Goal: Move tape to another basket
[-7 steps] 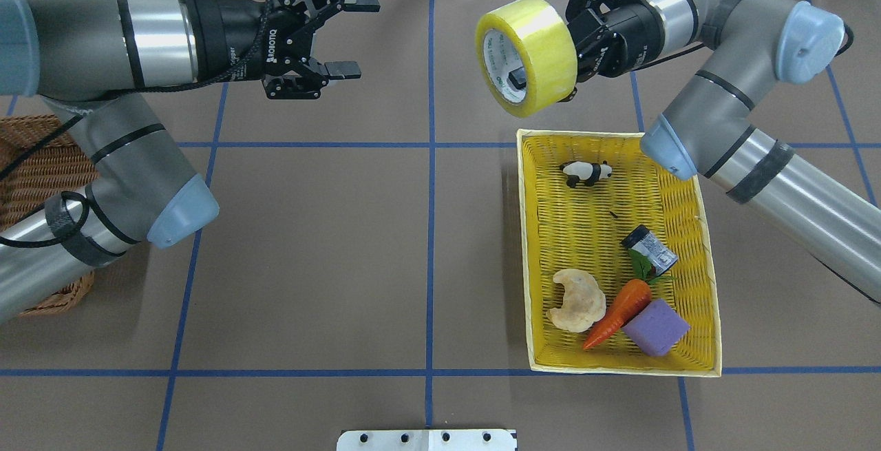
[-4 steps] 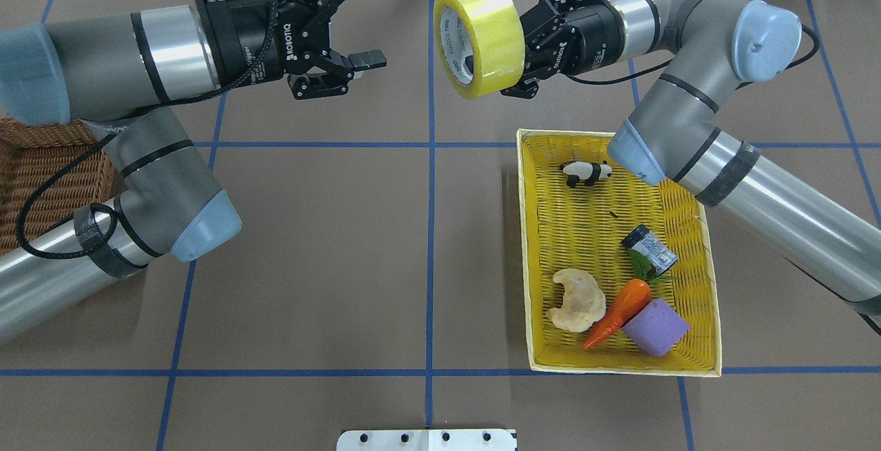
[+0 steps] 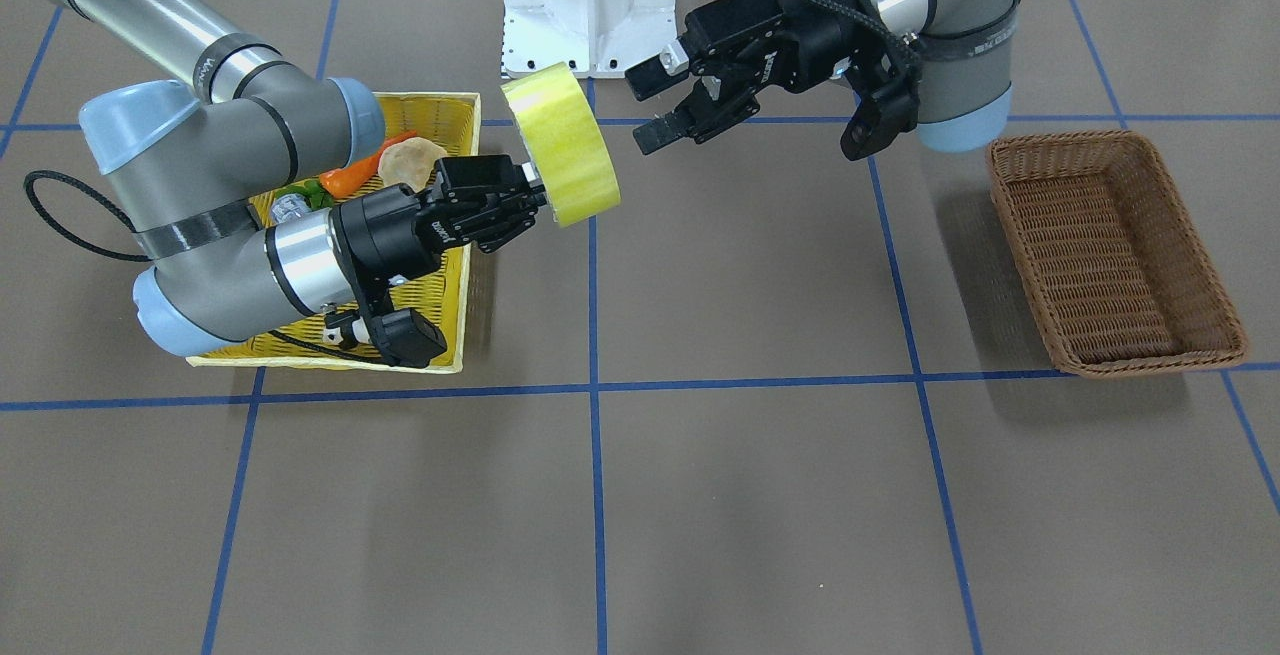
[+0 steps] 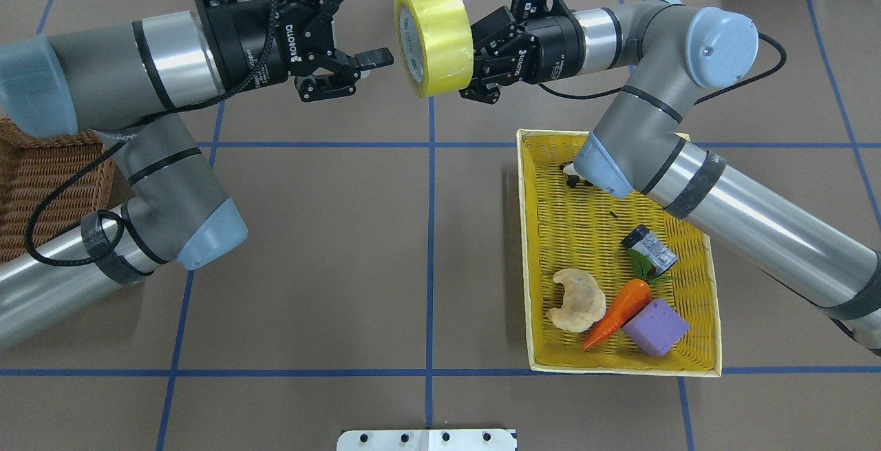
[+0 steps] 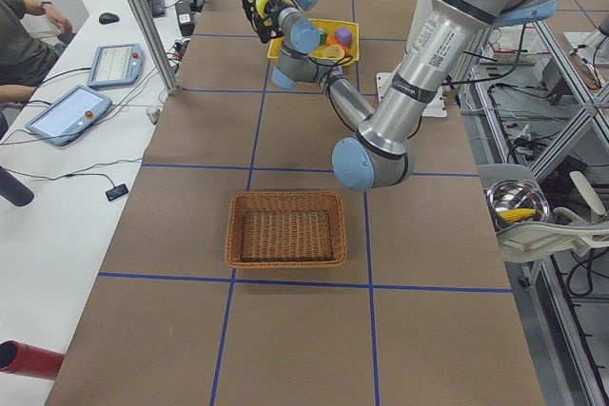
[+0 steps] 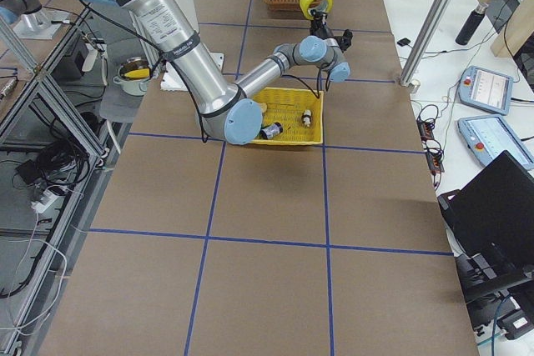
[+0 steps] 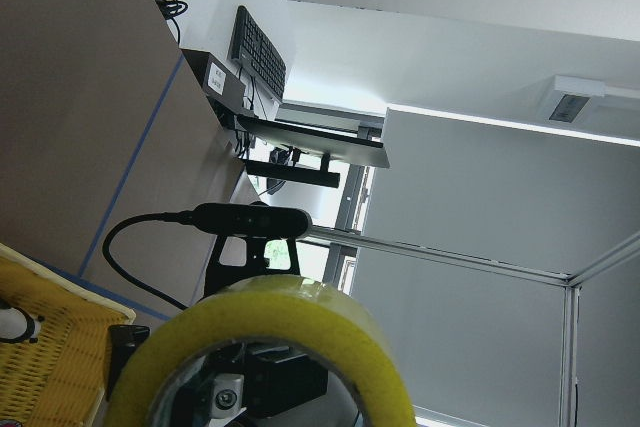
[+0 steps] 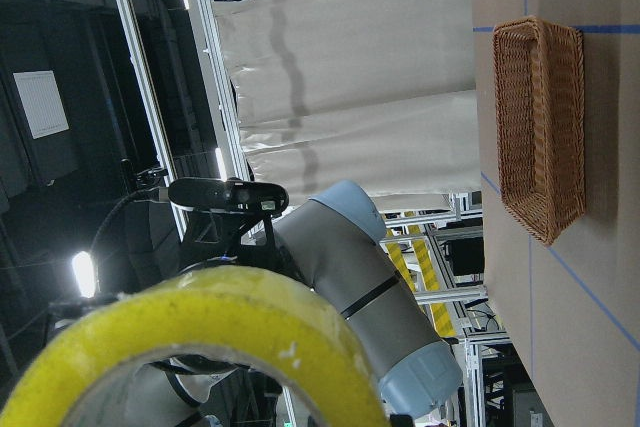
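Note:
The yellow tape roll hangs in the air over the table's far centre line, held on edge by my right gripper, which is shut on its rim. It also shows in the front view and close up in both wrist views. My left gripper is open, its jaws wide, just left of the roll and facing it without touching. The dark brown wicker basket sits empty at my far left, partly hidden under my left arm in the overhead view.
The yellow woven tray on my right holds a panda figure, a small silver cylinder, a carrot, a purple block and a pale cracker. A white mount stands at my base.
My right arm has carried the tape left and away from the yellow tray to the centre line. My left gripper has moved right toward it, still open.

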`<state>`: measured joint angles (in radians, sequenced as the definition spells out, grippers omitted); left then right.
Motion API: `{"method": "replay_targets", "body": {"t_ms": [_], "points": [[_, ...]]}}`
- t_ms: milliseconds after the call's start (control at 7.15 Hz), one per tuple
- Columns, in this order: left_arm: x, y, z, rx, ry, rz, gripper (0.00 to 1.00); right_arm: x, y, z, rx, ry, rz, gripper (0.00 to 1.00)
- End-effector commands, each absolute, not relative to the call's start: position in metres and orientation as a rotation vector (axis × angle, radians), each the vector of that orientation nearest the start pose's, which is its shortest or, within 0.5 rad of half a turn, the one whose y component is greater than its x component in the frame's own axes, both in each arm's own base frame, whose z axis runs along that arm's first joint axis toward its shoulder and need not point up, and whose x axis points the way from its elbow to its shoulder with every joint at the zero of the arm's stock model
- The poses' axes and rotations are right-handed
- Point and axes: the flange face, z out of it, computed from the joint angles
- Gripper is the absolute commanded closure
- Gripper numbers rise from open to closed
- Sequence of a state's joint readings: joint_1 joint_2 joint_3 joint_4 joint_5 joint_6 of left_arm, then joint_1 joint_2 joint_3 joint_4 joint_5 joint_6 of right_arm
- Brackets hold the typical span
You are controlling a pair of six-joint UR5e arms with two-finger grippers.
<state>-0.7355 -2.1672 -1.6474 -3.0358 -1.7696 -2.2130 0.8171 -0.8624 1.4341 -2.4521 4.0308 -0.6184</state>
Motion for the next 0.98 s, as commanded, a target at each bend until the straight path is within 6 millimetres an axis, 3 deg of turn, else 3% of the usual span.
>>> {"method": "replay_targets", "body": {"t_ms": [0, 140, 559, 839], "points": [[0.352, -0.468, 0.132, -0.01, 2.197, -0.615, 0.02, -0.457, -0.572, 0.222, -0.292, -2.389, -0.233, 1.0], [0.355, -0.466, 0.132, -0.014, 2.198, -0.615, 0.03, -0.461, -0.569, 0.223, -0.296, -2.392, -0.227, 1.0], [0.354, -0.464, 0.13, -0.016, 2.206, -0.617, 0.5, -0.471, -0.56, 0.224, -0.29, -2.394, -0.244, 1.0], [0.354, -0.463, 0.13, -0.016, 2.207, -0.616, 0.64, -0.471, -0.56, 0.221, -0.287, -2.397, -0.249, 1.0]]}}
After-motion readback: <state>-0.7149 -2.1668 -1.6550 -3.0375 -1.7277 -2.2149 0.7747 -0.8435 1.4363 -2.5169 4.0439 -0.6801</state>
